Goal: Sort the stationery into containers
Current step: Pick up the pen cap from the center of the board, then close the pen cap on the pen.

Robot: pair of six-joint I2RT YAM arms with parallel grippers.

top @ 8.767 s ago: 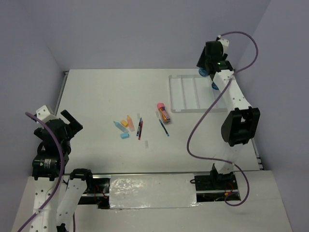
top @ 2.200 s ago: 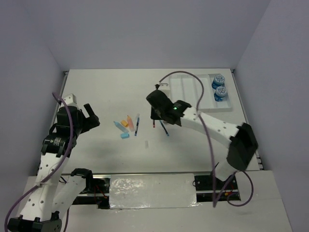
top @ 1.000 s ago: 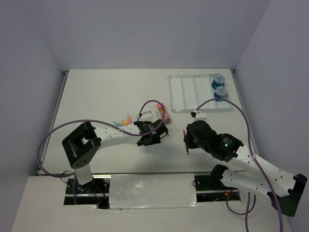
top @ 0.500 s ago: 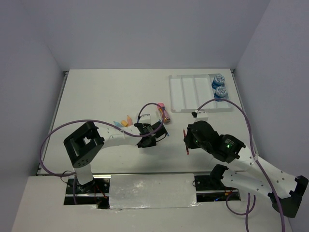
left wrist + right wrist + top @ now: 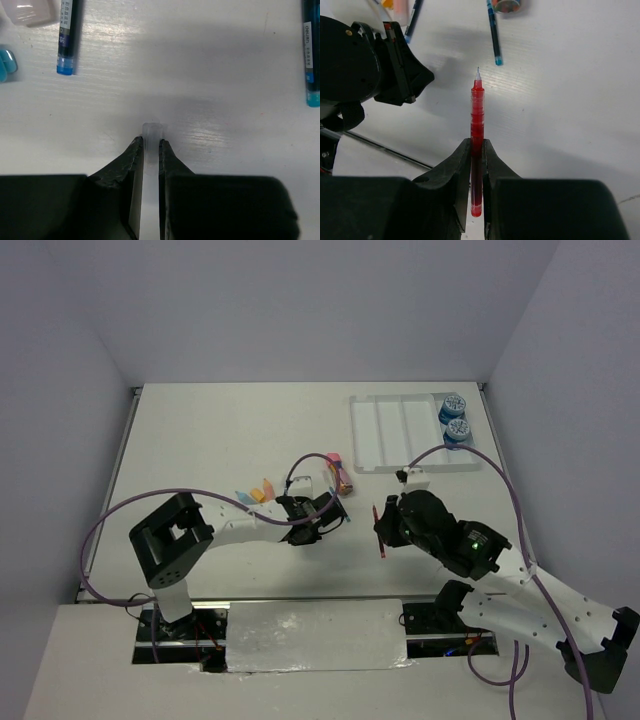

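Observation:
My left gripper (image 5: 318,523) is down on the table in the middle, its jaws closed onto a small clear cap (image 5: 151,131) that pokes out past the fingertips. Over the table to its right, my right gripper (image 5: 383,530) is shut on a thin red pen (image 5: 477,115), tip pointing away from the wrist. The white four-compartment tray (image 5: 385,430) lies at the back right, with two blue rolls (image 5: 455,418) in its right compartment. A pink marker (image 5: 340,472), an orange marker (image 5: 266,488) and a light-blue one (image 5: 243,494) lie near the left gripper.
Two blue pens (image 5: 66,35) (image 5: 311,55) lie on the table either side of the left gripper's line. One of them (image 5: 493,35) shows ahead of the red pen's tip. The left arm's black wrist (image 5: 375,65) is close on the right gripper's left.
The left jaws have narrowed onto the clear cap. The right gripper has moved toward the front with the red pen.

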